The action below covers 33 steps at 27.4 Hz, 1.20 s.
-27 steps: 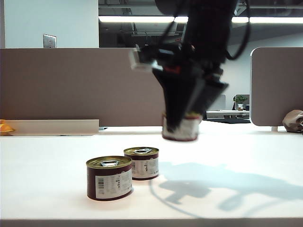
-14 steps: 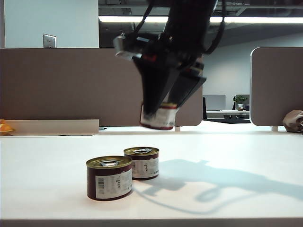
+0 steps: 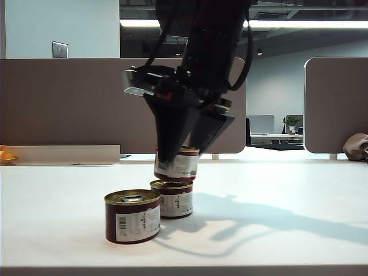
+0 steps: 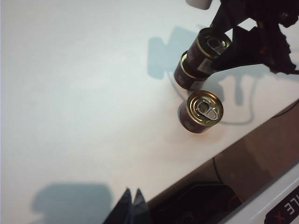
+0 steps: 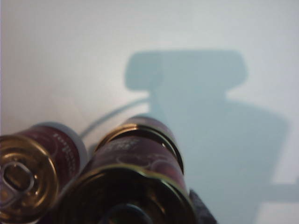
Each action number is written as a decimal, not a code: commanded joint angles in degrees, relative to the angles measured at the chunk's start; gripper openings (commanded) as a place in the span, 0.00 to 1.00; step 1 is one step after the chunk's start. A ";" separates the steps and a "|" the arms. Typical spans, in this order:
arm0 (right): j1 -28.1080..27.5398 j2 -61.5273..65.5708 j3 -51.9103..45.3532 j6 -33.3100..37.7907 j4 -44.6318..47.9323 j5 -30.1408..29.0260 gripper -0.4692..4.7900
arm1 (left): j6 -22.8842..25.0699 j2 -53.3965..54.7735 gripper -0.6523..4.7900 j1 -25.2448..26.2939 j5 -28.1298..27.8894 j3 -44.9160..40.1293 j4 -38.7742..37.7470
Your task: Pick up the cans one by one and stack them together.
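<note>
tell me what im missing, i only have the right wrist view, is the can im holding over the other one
Observer: Exterior view shows the held can just above the rear can, tilted and slightly off to one side, in the right gripper.
Operator: touching yet
Observer: Can't tell; its lower edge is right at the rear can's rim, but the contact isn't clear.
Operator: wheres the third can
Observer: The front can stands upright, alone on the table, near the rear can.
Operator: left arm in the way
Observer: No. In the left wrist view the left gripper is shut, well away from the cans.
</note>
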 commanded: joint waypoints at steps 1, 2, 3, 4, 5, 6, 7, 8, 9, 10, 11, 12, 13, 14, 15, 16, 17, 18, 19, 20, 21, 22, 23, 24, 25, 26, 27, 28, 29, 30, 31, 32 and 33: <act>0.79 0.22 0.39 0.13 2.08 -0.44 0.46 | 0.48 -0.13 0.11 0.07 0.22 0.22 0.33; 0.79 0.26 0.39 0.13 2.12 -0.48 0.46 | 0.48 -0.13 0.11 0.07 0.22 0.22 0.31; 0.81 0.57 0.39 0.13 2.14 -0.42 0.46 | 0.48 -0.13 0.11 0.07 0.22 0.22 0.31; 1.07 0.92 0.39 0.11 2.10 -0.39 0.46 | 0.48 -0.13 0.11 0.07 0.22 0.22 0.31; 1.07 1.18 0.39 0.11 2.01 -0.35 0.46 | 0.48 -0.13 0.11 0.07 0.22 0.22 0.31; 1.07 1.44 0.39 0.11 1.97 -0.24 0.46 | 0.46 -0.13 0.11 0.07 0.24 0.22 0.31; 1.07 1.81 0.39 0.11 1.86 -0.20 0.46 | 0.48 -0.13 0.11 0.07 0.24 0.22 0.15; 1.07 2.03 0.39 0.11 1.75 -0.04 0.46 | 0.48 -0.13 0.11 0.07 0.22 0.22 -0.02; 1.07 2.34 0.39 0.09 1.66 0.17 0.46 | 0.55 -0.13 0.11 0.07 0.22 0.22 -0.13; 1.07 2.38 0.39 0.09 1.51 0.92 0.46 | 0.68 -0.13 0.11 0.07 0.22 0.22 -0.26; 1.07 2.40 0.39 0.09 1.40 1.60 0.46 | 0.68 -0.13 0.11 0.07 0.13 0.22 -0.33; 1.07 2.38 0.39 0.07 1.42 2.08 0.46 | 0.68 -0.13 0.11 0.07 -0.02 0.22 -0.37; 1.07 2.38 0.39 0.02 1.40 2.34 0.46 | 0.70 -0.13 0.11 0.07 -0.07 0.22 -0.39; 1.07 2.36 0.39 0.00 1.36 2.34 0.46 | 0.68 -0.13 0.11 0.07 -0.24 0.22 -0.33; 1.05 2.36 0.39 0.00 1.07 2.38 0.46 | 0.68 -0.13 0.11 0.07 -0.48 0.22 -0.26; 0.94 2.36 0.39 -0.20 -0.02 3.41 0.46 | 0.70 -0.13 0.11 0.07 -0.83 0.22 -0.24; 0.94 2.36 0.39 -1.11 -1.31 4.35 0.46 | 0.72 -0.13 0.11 0.07 -0.81 0.22 -0.13; 1.01 2.36 0.39 -1.66 -2.01 4.74 0.46 | 0.72 -0.13 0.11 0.07 -0.81 0.22 -0.04; 1.05 2.36 0.39 -1.68 -2.38 4.85 0.46 | 0.70 -0.13 0.11 0.07 -0.81 0.22 0.02; 1.05 2.36 0.39 -1.66 -2.69 4.85 0.46 | 0.72 -0.13 0.11 0.07 -0.81 0.22 0.04; 1.03 2.36 0.39 -1.64 -2.84 4.85 0.46 | 0.72 -0.13 0.11 0.07 -0.81 0.22 0.02; 1.03 2.36 0.39 -1.64 -2.93 4.87 0.46 | 0.72 -0.13 0.11 0.07 -0.81 0.22 0.02; 1.03 2.36 0.39 -1.64 -3.04 4.85 0.47 | 0.70 -0.13 0.11 0.07 -0.81 0.22 -0.02; 1.03 2.36 0.39 -1.64 -3.02 4.85 0.47 | 0.70 -0.13 0.11 0.07 -0.81 0.22 -0.04; 1.03 2.36 0.39 -1.64 -2.95 4.85 0.47 | 0.70 -0.13 0.11 0.07 -0.79 0.22 -0.04; 1.03 2.36 0.39 -1.64 -2.91 4.85 0.48 | 0.68 -0.13 0.11 0.07 -0.81 0.22 -0.04; 1.03 2.36 0.39 -1.64 -2.84 4.85 0.50 | 0.68 -0.13 0.11 0.07 -0.79 0.22 -0.07; 1.03 2.36 0.39 -1.64 -2.75 4.85 0.53 | 0.68 -0.13 0.11 0.07 -0.81 0.22 -0.07; 1.03 2.36 0.39 -1.64 -2.67 4.85 0.57 | 0.70 -0.13 0.11 0.07 -0.81 0.22 -0.07; 1.03 2.36 0.39 -1.64 -2.64 4.83 0.64 | 0.70 -0.13 0.11 0.07 -0.81 0.22 -0.04; 1.03 2.34 0.39 -1.64 -2.67 4.83 0.70 | 0.70 -0.13 0.11 0.07 -0.81 0.22 -0.02; 1.03 2.32 0.39 -1.62 -2.69 4.83 0.77 | 0.70 -0.13 0.11 0.07 -0.81 0.22 0.00; 1.03 2.25 0.39 -1.57 -2.82 4.85 0.85 | 0.70 -0.13 0.11 0.07 -0.81 0.22 0.09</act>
